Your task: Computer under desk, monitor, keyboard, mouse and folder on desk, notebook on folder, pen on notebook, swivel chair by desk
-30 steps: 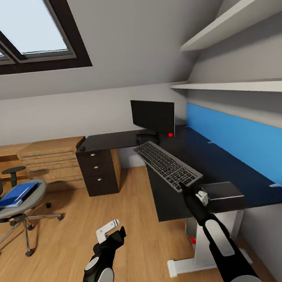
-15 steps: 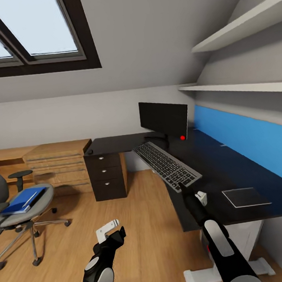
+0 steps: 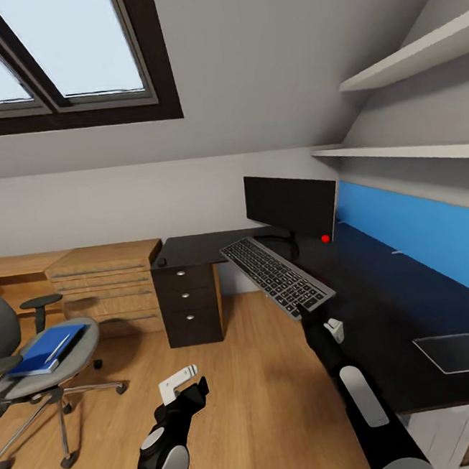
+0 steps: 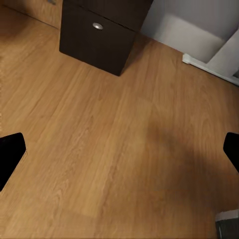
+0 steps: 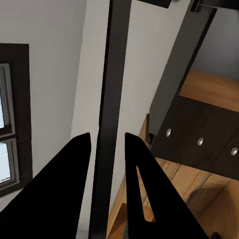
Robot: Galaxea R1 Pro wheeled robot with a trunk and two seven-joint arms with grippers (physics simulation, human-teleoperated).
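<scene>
My right gripper (image 3: 306, 315) is shut on the near end of the silver-grey keyboard (image 3: 276, 274), which hangs tilted in the air over the front edge of the glossy black desk (image 3: 376, 306). In the right wrist view both fingers (image 5: 74, 169) clamp the keyboard's thin dark edge (image 5: 108, 99). The black monitor (image 3: 290, 204) stands at the desk's back corner. A small dark mouse (image 3: 161, 261) lies on the desk's left wing. The grey notebook (image 3: 456, 353) lies flat at the desk's near right. The blue folder (image 3: 44, 350), with the white pen (image 3: 58, 347) on it, rests on the swivel chair (image 3: 39, 370). My left gripper (image 3: 185, 386) hangs open over the floor. The computer is out of view.
A black three-drawer unit (image 3: 191, 304) (image 4: 102, 35) stands under the desk's left wing, beside a light wooden drawer chest (image 3: 106, 287). A blue wall panel (image 3: 422, 233) and white shelves (image 3: 399, 148) line the right wall. Wooden floor (image 4: 119, 149) lies between chair and desk.
The whole picture has shifted, so the camera has moved: desk, monitor and notebook now sit further right and the chair nearer. The keyboard stays in my right gripper; the left arm looks unchanged.
</scene>
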